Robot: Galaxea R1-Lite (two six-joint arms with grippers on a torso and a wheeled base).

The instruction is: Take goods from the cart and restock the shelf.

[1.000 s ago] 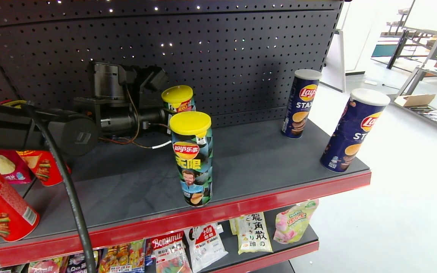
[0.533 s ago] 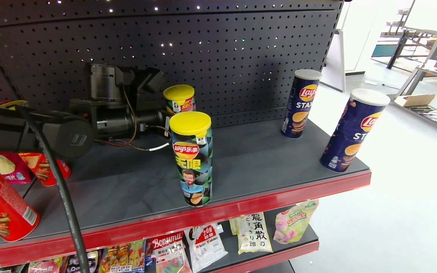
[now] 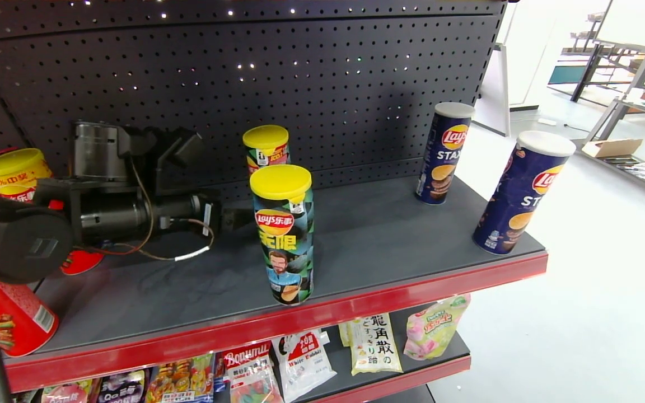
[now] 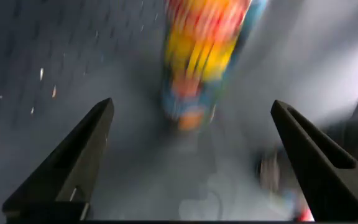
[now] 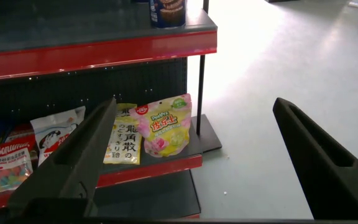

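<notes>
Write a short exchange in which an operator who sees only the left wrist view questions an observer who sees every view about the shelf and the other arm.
Operator: My left gripper is open, with a blurred can ahead and apart from it. Does anything else stand close by?
Observer: Yes. The head view shows a front can with a yellow lid, upright near the front edge of the shelf, just beside your gripper.
Operator: And where is the other arm?
Observer: The right gripper is open and empty. It is low down, facing the snack bags on the lower shelf.
</notes>
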